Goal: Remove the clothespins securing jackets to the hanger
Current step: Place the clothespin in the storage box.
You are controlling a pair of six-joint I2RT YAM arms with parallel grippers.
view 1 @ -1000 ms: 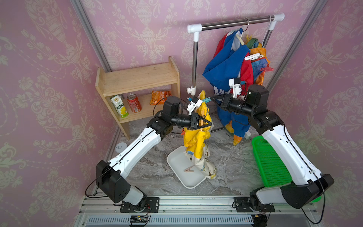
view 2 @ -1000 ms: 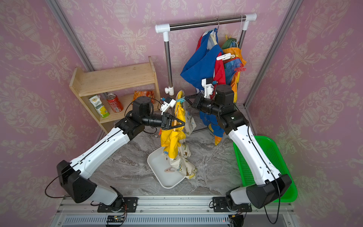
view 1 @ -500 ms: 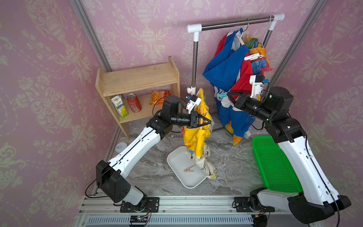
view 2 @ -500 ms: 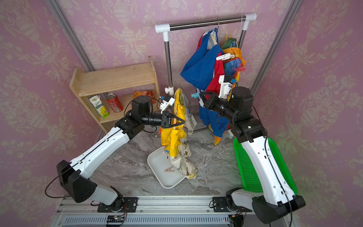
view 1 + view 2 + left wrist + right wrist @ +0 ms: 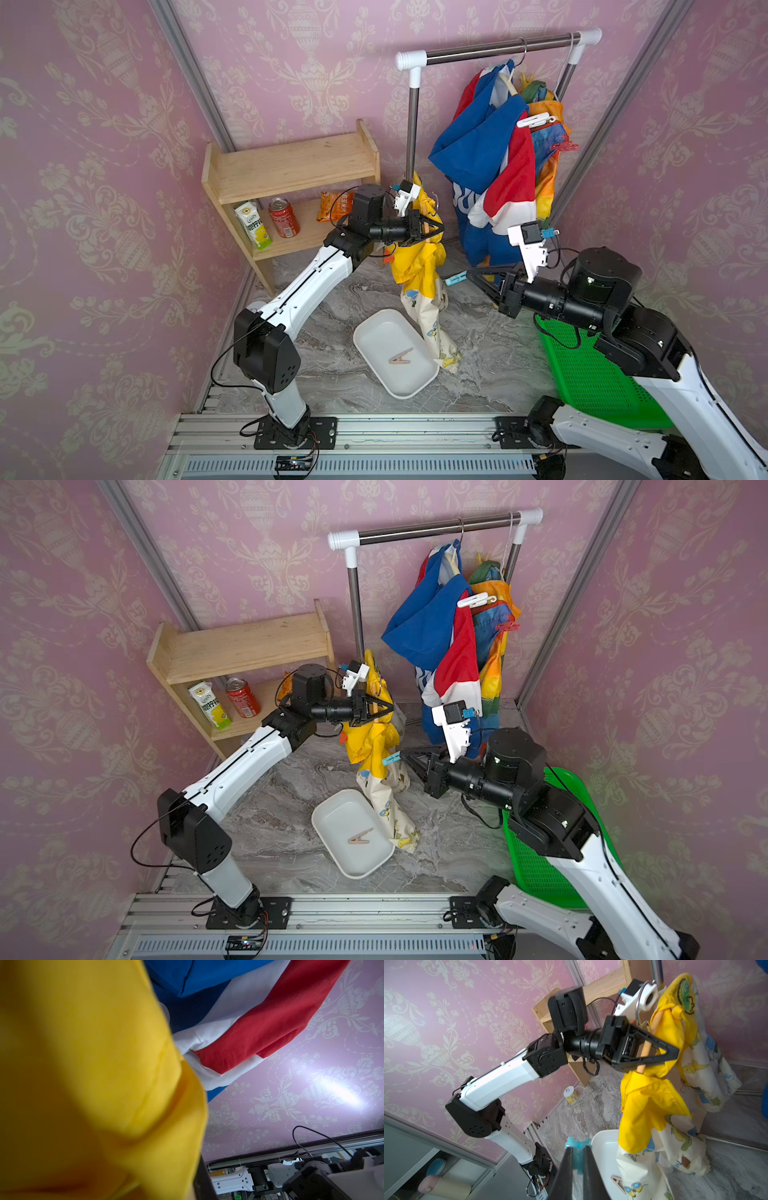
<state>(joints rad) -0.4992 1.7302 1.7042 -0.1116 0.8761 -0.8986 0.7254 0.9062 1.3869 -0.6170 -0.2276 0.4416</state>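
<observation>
In both top views, finds the left pincer (image 5: 432, 227) closed narrow on a wooden hanger (image 5: 424, 226), with the yellow jacket (image 5: 415, 262) draped from it above the middle of the bench (image 5: 478, 353). Finds the right pincer (image 5: 471, 275) pinched on a teal clothespin (image 5: 456, 277), held in the air just beside that jacket. Notes a beige clothespin (image 5: 401, 356) lying flat in the white tray (image 5: 374, 332), between the bench's middle and front edge. Places the rack (image 5: 498, 48) at the back right corner, carrying the blue, red and white jacket (image 5: 478, 145) and the rainbow jacket (image 5: 548, 166), with a white clothespin (image 5: 534, 120) and a red clothespin (image 5: 563, 146) clipped high on them. Puts a green basket (image 5: 590, 374) at the right edge. From the left wrist, offers only the yellow jacket (image 5: 83, 1064) close up and the blue, red and white jacket (image 5: 249, 1022) behind; cannot tell the pincer's state here. From the right wrist, shows two dark fingers (image 5: 564, 1167) squeezing the teal clothespin (image 5: 578, 1145), the left pincer (image 5: 670, 1052) clamped across the hanger (image 5: 646, 1047), and the beige clothespin (image 5: 617, 1181) in the tray (image 5: 604, 1142) beside the jacket's hem.
</observation>
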